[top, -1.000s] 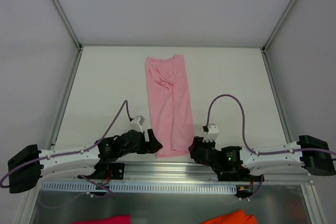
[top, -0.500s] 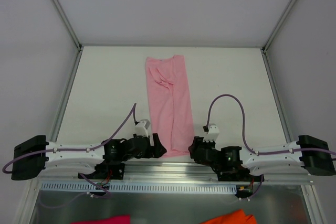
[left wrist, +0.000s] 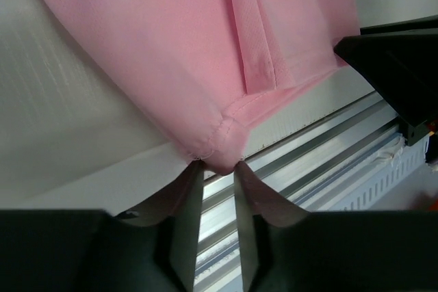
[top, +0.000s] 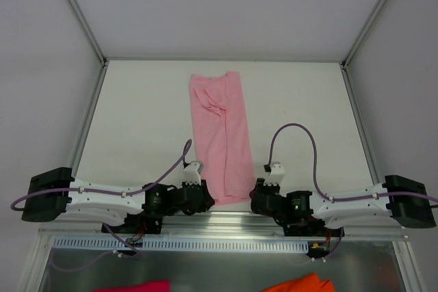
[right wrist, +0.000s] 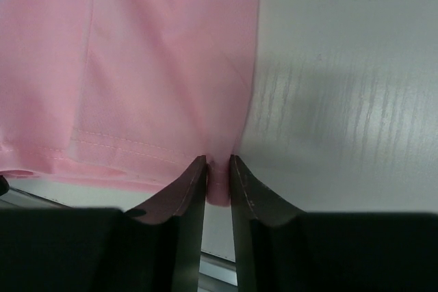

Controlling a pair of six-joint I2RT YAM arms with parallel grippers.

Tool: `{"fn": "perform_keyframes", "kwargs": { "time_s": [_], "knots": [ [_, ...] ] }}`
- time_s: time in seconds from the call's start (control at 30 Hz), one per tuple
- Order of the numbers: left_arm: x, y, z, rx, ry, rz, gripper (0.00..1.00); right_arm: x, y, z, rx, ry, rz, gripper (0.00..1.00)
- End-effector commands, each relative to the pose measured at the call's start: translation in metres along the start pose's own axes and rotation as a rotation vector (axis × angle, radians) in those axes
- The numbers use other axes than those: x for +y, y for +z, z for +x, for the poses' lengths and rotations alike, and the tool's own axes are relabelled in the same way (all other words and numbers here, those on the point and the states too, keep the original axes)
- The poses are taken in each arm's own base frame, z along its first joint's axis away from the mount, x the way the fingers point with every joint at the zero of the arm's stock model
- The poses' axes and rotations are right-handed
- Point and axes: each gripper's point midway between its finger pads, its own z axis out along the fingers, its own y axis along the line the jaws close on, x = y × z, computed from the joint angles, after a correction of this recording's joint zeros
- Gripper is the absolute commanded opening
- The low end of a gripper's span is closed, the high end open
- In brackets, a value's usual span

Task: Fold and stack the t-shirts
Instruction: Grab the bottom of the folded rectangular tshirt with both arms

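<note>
Now the left pincer (left wrist: 218,167) and right pincer (right wrist: 217,162) have clamped the t-shirt (top: 220,135) hem corners.

The top view hangs high above and behind the robot, looking steeply down on the whole table (top: 137,114) — its near edge runs across the lower frame. Each wrist camera sits low and very close, facing forward across the tabletop, with the left gripper (left wrist: 217,166) or right gripper (right wrist: 217,158) at bottom centre. All three views share the near hem of the t-shirt (top: 220,135) — lower centre from above.
</note>
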Motion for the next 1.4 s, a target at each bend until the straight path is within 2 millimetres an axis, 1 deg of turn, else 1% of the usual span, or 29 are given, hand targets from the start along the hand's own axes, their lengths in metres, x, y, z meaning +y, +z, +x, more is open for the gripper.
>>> {"fn": "perform_keyframes", "kwargs": {
  "time_s": [0.0, 0.03, 0.1, 0.13, 0.2, 0.27, 0.33, 0.4, 0.43, 0.47, 0.5, 0.53, 0.57, 0.6, 0.63, 0.73, 0.83, 0.93, 1.0, 1.1, 1.2, 1.37],
  "knots": [
    [-0.006, 0.0, -0.01, -0.046, -0.003, -0.025, 0.19, 0.003, 0.001, -0.008, -0.035, 0.043, 0.006, 0.23],
    [-0.006, 0.001, -0.01, -0.044, -0.002, -0.031, 0.15, 0.002, 0.001, -0.008, -0.036, 0.042, 0.008, 0.19],
    [-0.005, 0.001, -0.011, -0.045, 0.002, -0.04, 0.01, 0.003, 0.001, -0.009, -0.039, 0.045, 0.005, 0.14],
    [-0.005, 0.001, -0.012, -0.049, -0.001, -0.043, 0.0, 0.003, 0.0, -0.009, -0.04, 0.045, 0.007, 0.11],
    [-0.004, 0.0, -0.011, -0.049, 0.004, -0.05, 0.0, 0.002, 0.001, -0.009, -0.041, 0.041, 0.01, 0.11],
    [-0.004, 0.0, -0.012, -0.053, 0.004, -0.052, 0.0, 0.001, 0.001, -0.01, -0.045, 0.038, 0.013, 0.07],
    [-0.002, -0.002, -0.014, -0.063, 0.01, -0.062, 0.0, 0.002, 0.0, -0.014, -0.057, 0.032, 0.019, 0.06],
    [-0.005, -0.004, -0.016, -0.068, 0.017, -0.053, 0.0, 0.003, -0.002, -0.017, -0.062, 0.021, 0.019, 0.06],
    [-0.007, -0.005, -0.015, -0.068, 0.027, -0.044, 0.12, 0.004, -0.003, -0.02, -0.067, 0.016, 0.022, 0.06],
    [-0.01, -0.007, -0.018, -0.079, 0.03, -0.041, 0.3, 0.004, -0.004, -0.021, -0.071, 0.017, 0.022, 0.06],
    [-0.011, -0.008, -0.017, -0.081, 0.035, -0.037, 0.45, 0.003, -0.004, -0.021, -0.073, 0.015, 0.026, 0.06],
    [-0.011, -0.009, -0.016, -0.082, 0.04, -0.036, 0.7, 0.001, -0.003, -0.021, -0.074, 0.013, 0.03, 0.05],
    [-0.013, -0.01, -0.017, -0.088, 0.041, -0.032, 0.78, -0.001, -0.003, -0.021, -0.074, 0.011, 0.034, 0.05],
    [-0.014, -0.011, -0.017, -0.089, 0.042, -0.027, 0.83, -0.002, -0.002, -0.02, -0.074, 0.009, 0.038, 0.05],
    [-0.015, -0.012, -0.016, -0.092, 0.038, -0.022, 0.86, -0.002, -0.002, -0.02, -0.072, 0.012, 0.039, 0.05],
    [-0.016, -0.012, -0.016, -0.095, 0.041, -0.024, 0.87, 0.0, -0.002, -0.021, -0.072, 0.006, 0.035, 0.04],
    [-0.009, -0.009, -0.017, -0.11, 0.031, -0.062, 0.86, 0.002, -0.003, -0.022, -0.071, 0.004, 0.029, 0.03],
    [0.004, -0.005, -0.018, -0.133, 0.018, -0.122, 0.85, 0.003, -0.003, -0.021, -0.067, 0.001, 0.017, 0.03],
    [0.006, 0.0, -0.016, -0.134, 0.026, -0.138, 0.84, 0.004, -0.003, -0.02, -0.063, -0.002, 0.01, 0.02],
    [0.007, 0.004, -0.017, -0.147, 0.04, -0.172, 0.8, 0.007, -0.003, -0.02, -0.06, -0.01, 0.001, 0.01],
    [0.006, 0.008, -0.02, -0.164, 0.049, -0.196, 0.78, 0.008, -0.003, -0.019, -0.056, -0.018, 0.002, 0.01],
    [0.001, 0.008, -0.028, -0.204, 0.044, -0.17, 0.75, 0.005, -0.002, -0.017, -0.051, -0.017, 0.006, 0.01]
  ]
}}
